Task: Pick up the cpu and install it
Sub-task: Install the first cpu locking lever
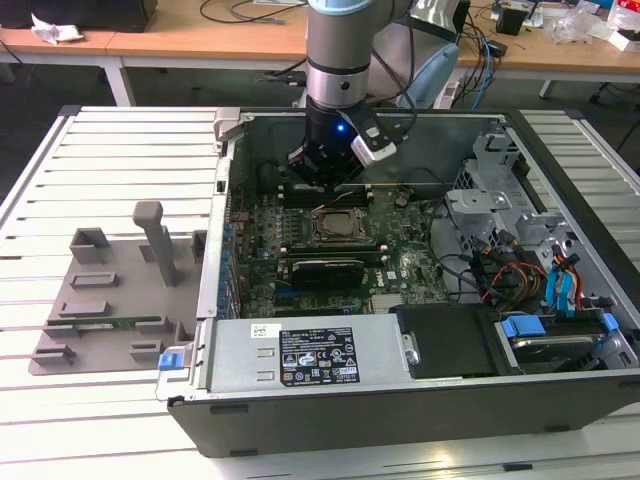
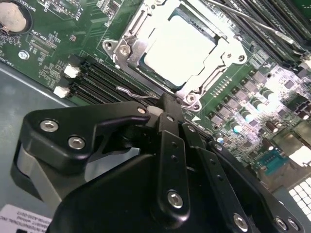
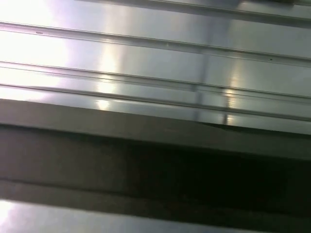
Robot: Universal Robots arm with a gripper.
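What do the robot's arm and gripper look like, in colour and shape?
The arm is a silver-grey cylinder with a dark band and a small blue light near the wrist. The gripper is matte black, built of jointed links fastened with silver screws. A white block sits beside the wrist.

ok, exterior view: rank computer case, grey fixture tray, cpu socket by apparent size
1. computer case
2. grey fixture tray, on the exterior view's left
3. cpu socket, just below the gripper
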